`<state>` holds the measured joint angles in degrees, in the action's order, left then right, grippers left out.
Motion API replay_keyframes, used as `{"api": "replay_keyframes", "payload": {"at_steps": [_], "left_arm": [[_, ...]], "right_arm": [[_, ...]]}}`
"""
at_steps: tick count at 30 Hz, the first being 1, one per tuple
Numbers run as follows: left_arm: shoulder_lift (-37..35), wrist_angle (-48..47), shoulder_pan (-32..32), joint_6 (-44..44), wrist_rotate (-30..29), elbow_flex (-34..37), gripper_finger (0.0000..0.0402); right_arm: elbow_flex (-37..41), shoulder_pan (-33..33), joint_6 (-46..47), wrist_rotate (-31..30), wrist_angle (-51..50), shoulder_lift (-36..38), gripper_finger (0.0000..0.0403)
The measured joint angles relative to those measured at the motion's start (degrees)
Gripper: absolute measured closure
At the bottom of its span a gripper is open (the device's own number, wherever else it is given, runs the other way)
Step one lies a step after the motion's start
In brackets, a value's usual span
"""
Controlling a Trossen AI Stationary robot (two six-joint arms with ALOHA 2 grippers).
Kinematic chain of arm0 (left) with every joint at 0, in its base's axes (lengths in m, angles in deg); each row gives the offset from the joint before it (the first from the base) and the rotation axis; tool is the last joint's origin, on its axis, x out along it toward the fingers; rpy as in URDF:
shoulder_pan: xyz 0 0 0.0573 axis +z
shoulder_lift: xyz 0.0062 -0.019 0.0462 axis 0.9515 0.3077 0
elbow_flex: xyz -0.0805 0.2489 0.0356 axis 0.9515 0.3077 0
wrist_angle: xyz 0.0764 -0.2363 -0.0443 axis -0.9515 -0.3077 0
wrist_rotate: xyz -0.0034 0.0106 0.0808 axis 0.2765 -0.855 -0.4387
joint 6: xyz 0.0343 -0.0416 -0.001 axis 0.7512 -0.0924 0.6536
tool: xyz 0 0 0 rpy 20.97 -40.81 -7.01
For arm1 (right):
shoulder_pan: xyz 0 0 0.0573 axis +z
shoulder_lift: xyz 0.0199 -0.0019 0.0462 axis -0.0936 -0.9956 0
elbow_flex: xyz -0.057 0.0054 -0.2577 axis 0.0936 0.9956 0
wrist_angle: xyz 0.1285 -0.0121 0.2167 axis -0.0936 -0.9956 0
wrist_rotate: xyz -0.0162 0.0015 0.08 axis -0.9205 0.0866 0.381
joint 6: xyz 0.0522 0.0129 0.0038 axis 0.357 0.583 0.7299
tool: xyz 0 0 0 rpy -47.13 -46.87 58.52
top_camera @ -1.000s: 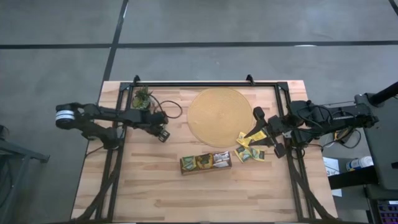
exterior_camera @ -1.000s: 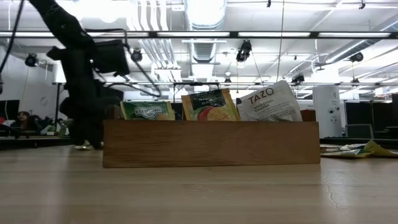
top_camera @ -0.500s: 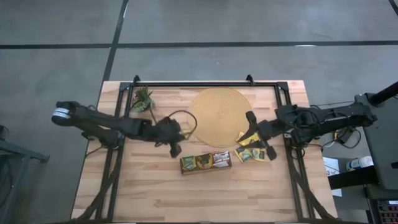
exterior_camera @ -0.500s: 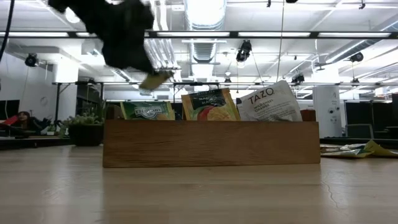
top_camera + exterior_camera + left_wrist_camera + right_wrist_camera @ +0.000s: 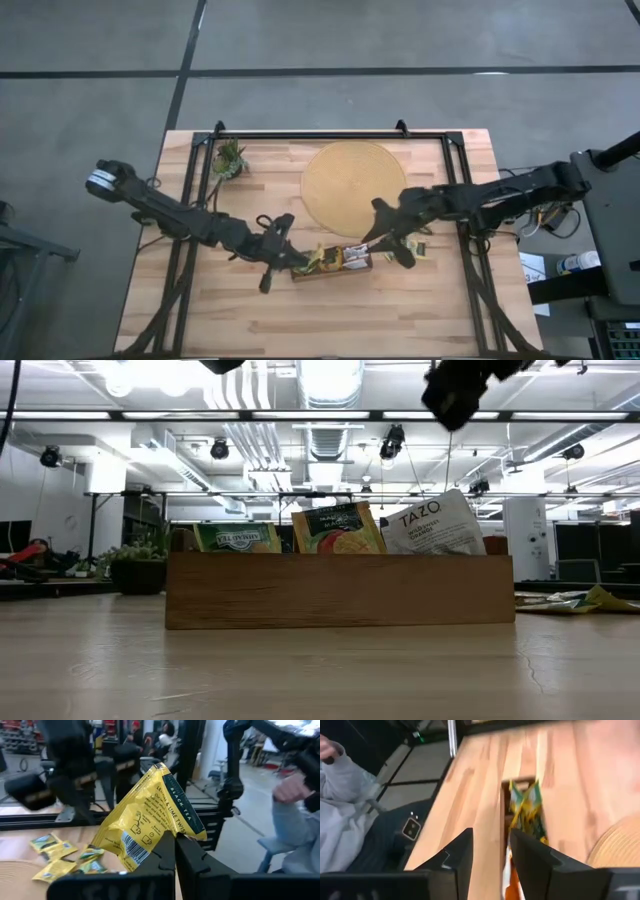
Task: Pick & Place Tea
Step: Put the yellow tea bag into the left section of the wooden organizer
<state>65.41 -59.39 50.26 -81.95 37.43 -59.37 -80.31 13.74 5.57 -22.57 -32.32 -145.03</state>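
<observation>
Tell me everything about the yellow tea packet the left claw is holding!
The yellow paper tea sachet is a flat, crinkled square with a green stripe along one edge reading "black tea", dark print and a barcode. It stands tilted, pinched at its lower edge by the shut left claw, which is above the left end of the brown wooden tray.

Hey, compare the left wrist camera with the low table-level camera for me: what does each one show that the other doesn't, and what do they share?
Only the left wrist view shows the left gripper shut on a yellow tea sachet, with loose sachets lying on the table beyond and a person's sleeve at the edge. Only the low view shows the wooden tray side-on with three sachets standing in it, and a potted plant behind. Both show the wooden table and the room behind it.
</observation>
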Motion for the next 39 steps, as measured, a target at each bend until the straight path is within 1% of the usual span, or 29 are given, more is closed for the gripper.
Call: {"api": "replay_keyframes", "payload": {"at_steps": [2,6,10,13,15,19,22,24,26,29,31,33,36,39], "left_arm": [[0.0,2.8,0.0,-0.1,0.8,2.0,0.0401],[0.1,8.3,0.1,-1.6,0.8,6.7,0.0401],[-0.2,11.7,1.3,-7.7,0.7,8.7,0.0401],[-0.2,7.8,2.1,-12.2,0.0,8.7,0.0401],[-0.2,2.6,2.5,-15.3,-2.5,7.9,0.0401],[-0.2,-9.3,2.6,-20.9,-8.7,5.0,0.0401],[-0.2,-16.4,2.6,-23.8,-11.5,3.1,0.0402],[0.0,-17.1,2.6,-24.6,-12.0,2.7,0.0402],[0.3,-17.4,2.6,-24.7,-11.9,2.7,0.0402],[1.0,-17.7,2.6,-24.7,-11.5,2.7,0.0402],[1.3,-17.9,2.6,-24.7,-11.1,2.7,0.0402],[1.4,-17.9,2.6,-24.7,-11.1,2.7,0.0402],[1.4,-17.2,2.6,-24.7,-11.0,2.7,0.0401],[1.4,-17.5,2.7,-24.7,-10.9,2.7,0.0401]], "right_arm": [[-0.3,0.0,0.3,0.7,0.3,-2.4,0.0277],[-5.7,-0.4,-6.3,1.2,1.6,-4.6,0.0285],[-8.7,3.1,-14.6,1.1,3.1,-5.6,0.0289],[-8.7,6.3,-19.1,1.3,2.5,-6.7,0.0288],[-8.7,8.0,-21.3,0.6,3.0,-7.3,0.0287],[-8.6,10.7,-26.3,-5.6,2.0,-10.8,0.0287],[-8.6,11.7,-30.5,-9.6,2.2,-13.7,0.0287],[-8.6,11.8,-34.9,-11.6,2.5,-15.6,0.0287],[-8.6,11.7,-41.5,-12.6,3.7,-17.1,0.0287],[-9.3,11.9,-52.5,-12.9,5.3,-17.4,0.0287],[-10.7,12.4,-57.3,-15.1,5.3,-17.6,0.0287],[-11.7,13.0,-58.1,-19.8,4.9,-17.8,0.0287],[-12.8,13.2,-56.1,-27.8,5.3,-18.4,0.0287],[-12.9,13.1,-54.8,-32.1,4.8,-19.2,0.0287]]}}
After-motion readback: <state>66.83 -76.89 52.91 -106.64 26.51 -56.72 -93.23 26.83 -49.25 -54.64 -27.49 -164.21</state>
